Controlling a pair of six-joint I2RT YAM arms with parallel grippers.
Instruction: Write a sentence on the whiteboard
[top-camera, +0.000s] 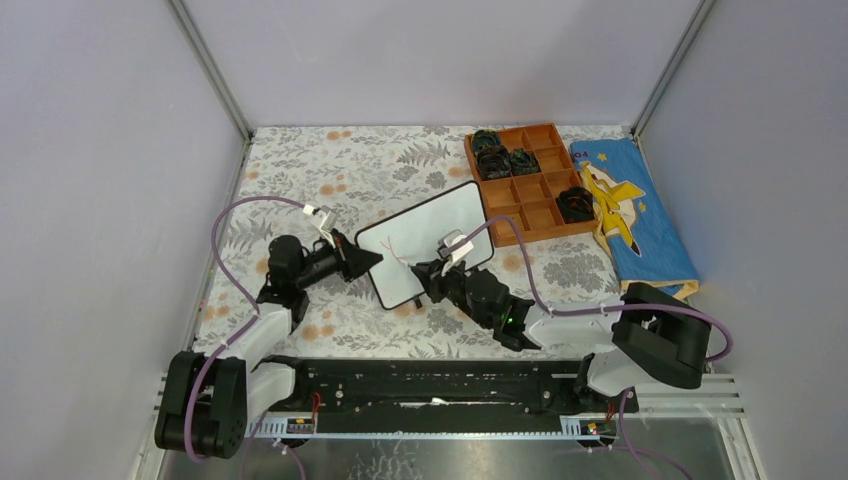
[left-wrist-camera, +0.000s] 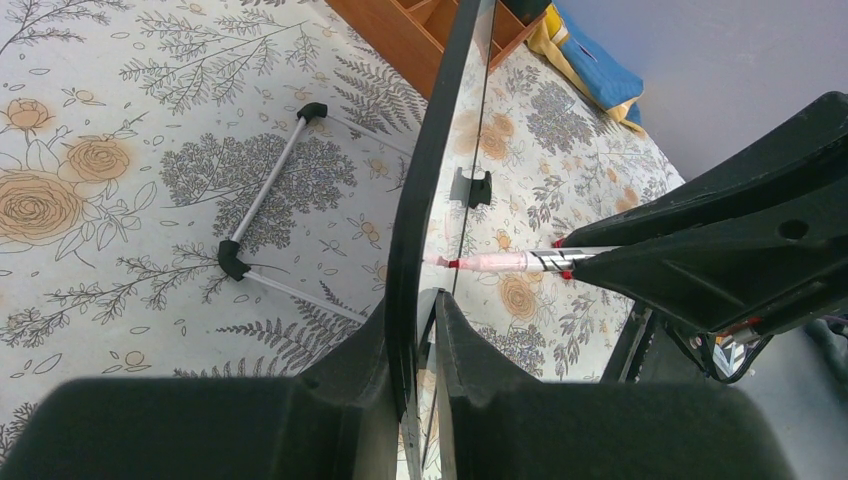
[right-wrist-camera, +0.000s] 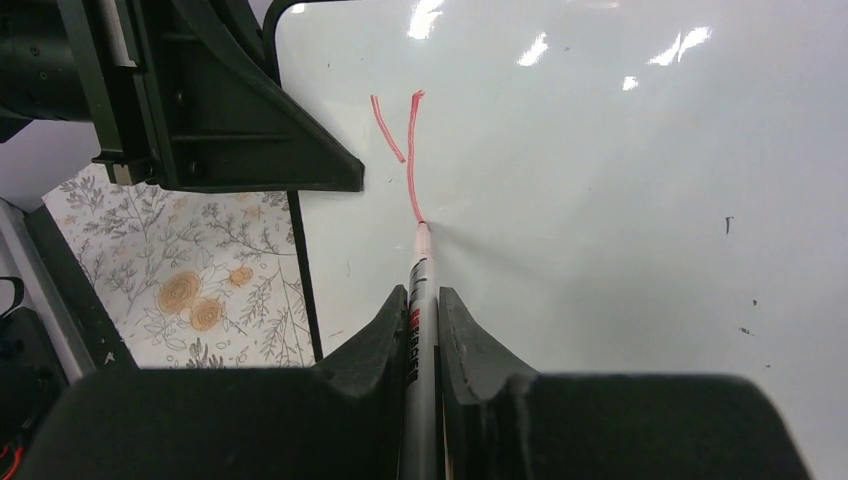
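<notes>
The whiteboard (top-camera: 425, 240) stands tilted in mid-table, black-framed. My left gripper (top-camera: 376, 258) is shut on its left edge (left-wrist-camera: 420, 200), seen edge-on in the left wrist view. My right gripper (top-camera: 432, 272) is shut on a red marker (right-wrist-camera: 420, 300) whose tip touches the board face (right-wrist-camera: 600, 200). Of the sentence, only two red strokes (right-wrist-camera: 410, 150) show, a short slanted one and a long one, like the start of a "Y". The marker also shows in the left wrist view (left-wrist-camera: 500, 263), tip against the board.
A brown compartment tray (top-camera: 525, 180) with dark objects sits at the back right. A blue and yellow cloth (top-camera: 630, 215) lies to its right. A metal stand with black ends (left-wrist-camera: 265, 195) lies on the floral tablecloth behind the board.
</notes>
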